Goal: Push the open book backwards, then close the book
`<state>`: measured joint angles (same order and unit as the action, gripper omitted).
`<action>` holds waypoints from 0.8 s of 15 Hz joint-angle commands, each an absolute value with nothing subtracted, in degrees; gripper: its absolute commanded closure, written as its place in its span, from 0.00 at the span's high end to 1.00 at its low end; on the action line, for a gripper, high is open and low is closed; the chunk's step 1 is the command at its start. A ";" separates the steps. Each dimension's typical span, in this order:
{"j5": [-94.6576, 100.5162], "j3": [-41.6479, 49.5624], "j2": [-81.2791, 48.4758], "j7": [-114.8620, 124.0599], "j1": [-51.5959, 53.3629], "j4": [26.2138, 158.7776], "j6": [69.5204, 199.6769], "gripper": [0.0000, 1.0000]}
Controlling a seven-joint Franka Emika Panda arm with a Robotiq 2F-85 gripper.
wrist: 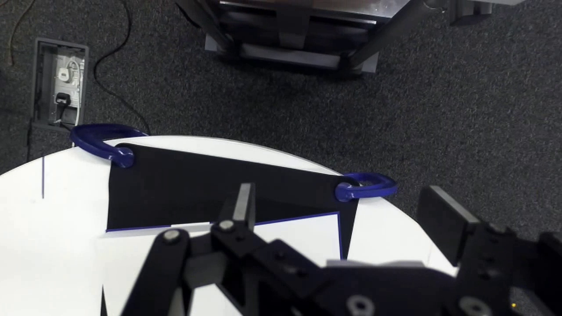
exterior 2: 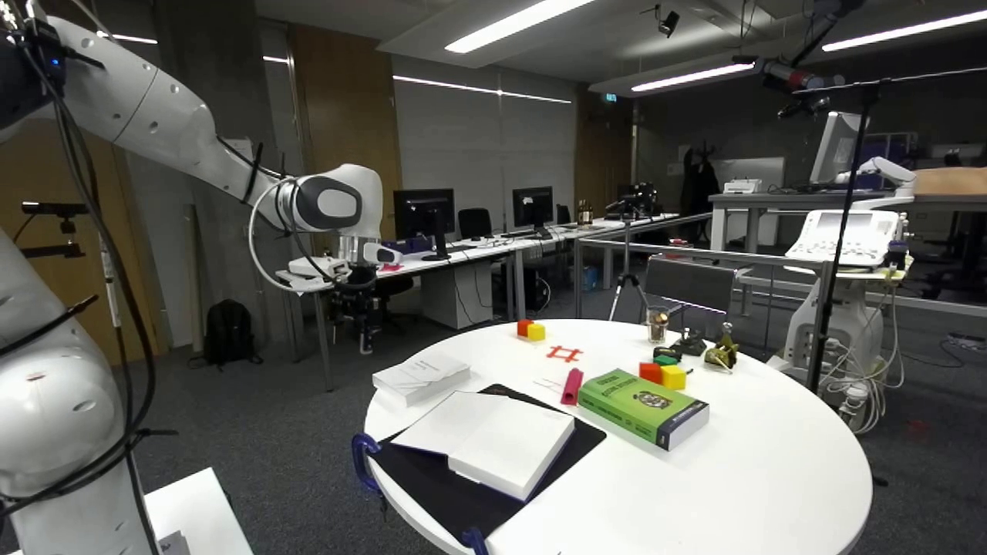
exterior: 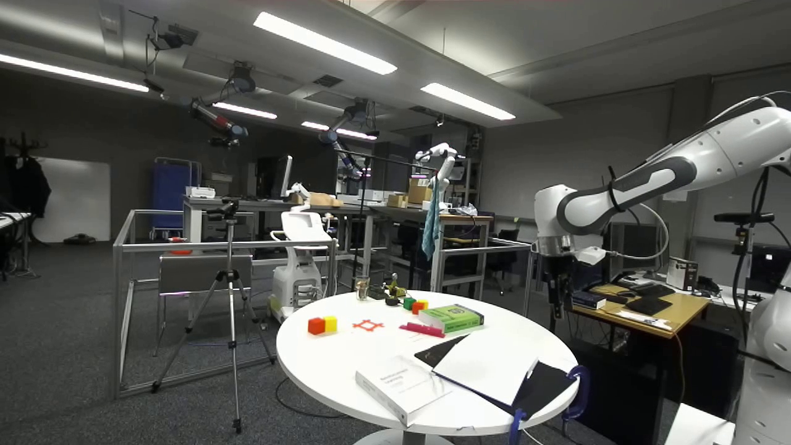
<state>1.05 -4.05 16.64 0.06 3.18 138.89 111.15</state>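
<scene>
The book lies open with white pages up and a dark blue cover edge, on the black mat, in both exterior views (exterior: 488,364) (exterior 2: 513,443). One side holds a thick page block; the other side is thin and nearly flat. Part of the book (wrist: 303,237) also shows in the wrist view, the rest hidden by the gripper. My gripper (wrist: 340,199) is open, its fingers wide apart with nothing between them. In both exterior views the gripper (exterior: 558,293) (exterior 2: 362,327) hangs fingers down, well above the table level and apart from the book.
Blue clamps (wrist: 366,186) hold the black mat (wrist: 184,188) at the edge of the round white table (exterior 2: 771,462). A white book (exterior 2: 420,376), a thick green book (exterior 2: 644,405), a pink piece (exterior 2: 571,387), coloured cubes (exterior 2: 530,330), a red frame (exterior 2: 564,354) and a glass (exterior 2: 657,327) stand around it.
</scene>
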 commanded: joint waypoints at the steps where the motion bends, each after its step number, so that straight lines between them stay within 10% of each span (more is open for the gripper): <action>1: -0.91 -2.48 15.64 -3.23 3.23 142.46 115.74 1.00; 12: 2.10 1.74 5.85 -9.06 0.30 156.37 142.30 1.00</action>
<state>1.15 -0.01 8.17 -5.76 2.33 153.68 136.26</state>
